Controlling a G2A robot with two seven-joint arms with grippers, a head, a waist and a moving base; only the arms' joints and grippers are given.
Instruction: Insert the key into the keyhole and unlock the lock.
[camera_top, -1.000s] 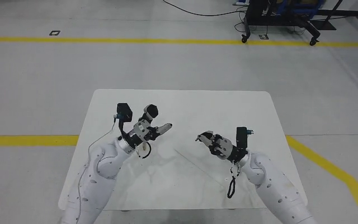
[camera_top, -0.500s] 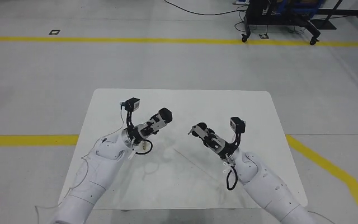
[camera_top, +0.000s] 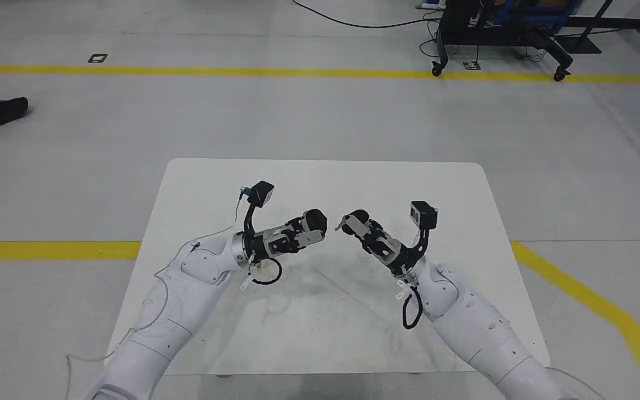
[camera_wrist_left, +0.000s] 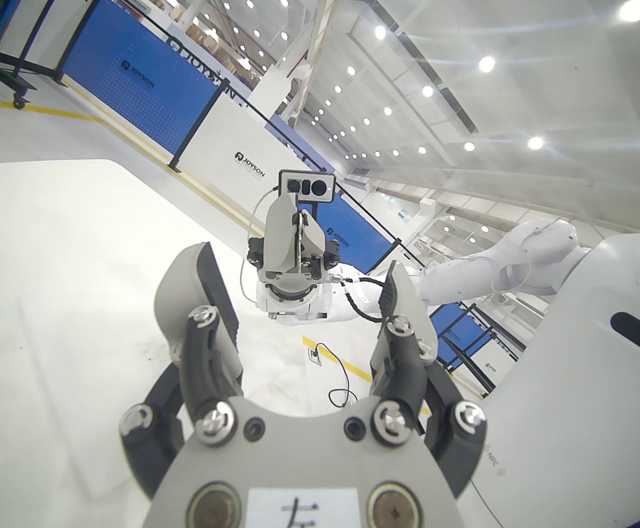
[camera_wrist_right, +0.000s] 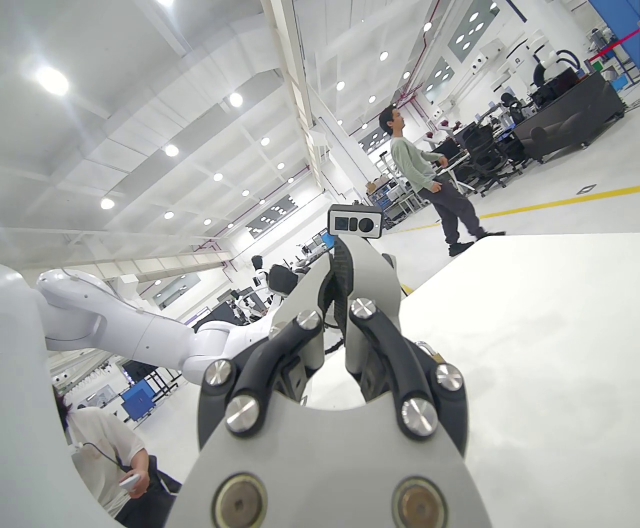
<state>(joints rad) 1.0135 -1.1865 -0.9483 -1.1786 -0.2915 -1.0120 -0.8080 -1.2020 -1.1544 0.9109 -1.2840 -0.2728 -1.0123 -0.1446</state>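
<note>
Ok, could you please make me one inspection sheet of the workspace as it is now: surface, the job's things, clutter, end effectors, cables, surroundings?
Surface: white table, faint scuff marks.
Job's things: small brass-coloured piece close beside the right end effector; too small to tell whether it belongs to the lock.
Clutter: nothing seen.
End effectors: left end effector open and empty; right end effector shut. Both are above the table's middle, facing each other, apart.
Cables: black cable loop at the left wrist; second loop on the right forearm; floor cable far behind the table.
Surroundings: yellow floor lines; black wheeled stand.
</note>
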